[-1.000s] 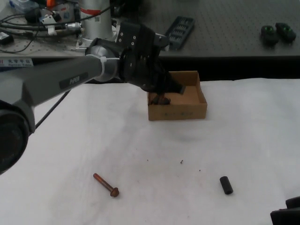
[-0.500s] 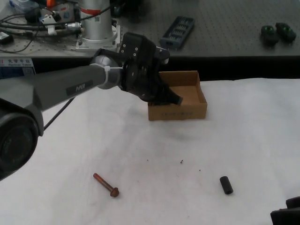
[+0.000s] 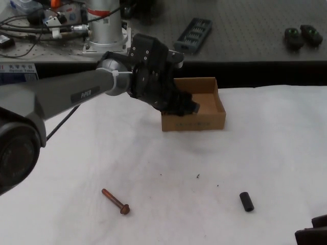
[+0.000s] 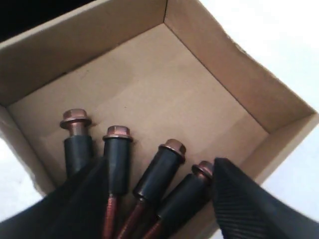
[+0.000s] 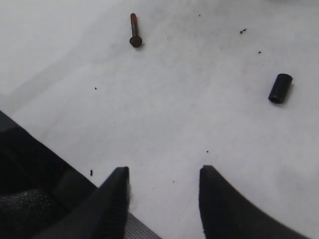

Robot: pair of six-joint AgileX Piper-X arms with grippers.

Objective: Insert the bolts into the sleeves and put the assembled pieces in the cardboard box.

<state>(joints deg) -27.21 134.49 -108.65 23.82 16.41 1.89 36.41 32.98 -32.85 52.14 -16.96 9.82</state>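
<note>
Now, hovering over the cardboard box (image 3: 194,124) with left fingers (image 4: 75,209) spread wide, gripping nothing. Inside, four sleeved bolts (image 4: 117,157) lying side by side. Out on the tabletop (image 3: 76,153), one bare bolt (image 3: 115,201) and one sleeve (image 3: 247,201), well apart. Right fingers (image 5: 112,199) parted, empty, above that tabletop.

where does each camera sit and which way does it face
High view: from behind, facing forward and down; left gripper at the cardboard box.
Left wrist view: on the left wrist, looking into the box at four assembled pieces, between its fingers.
Right wrist view: on the right wrist, looking down at the bolt and sleeve; right gripper open.
Shared: high and right wrist views both show bolt and sleeve.
</note>
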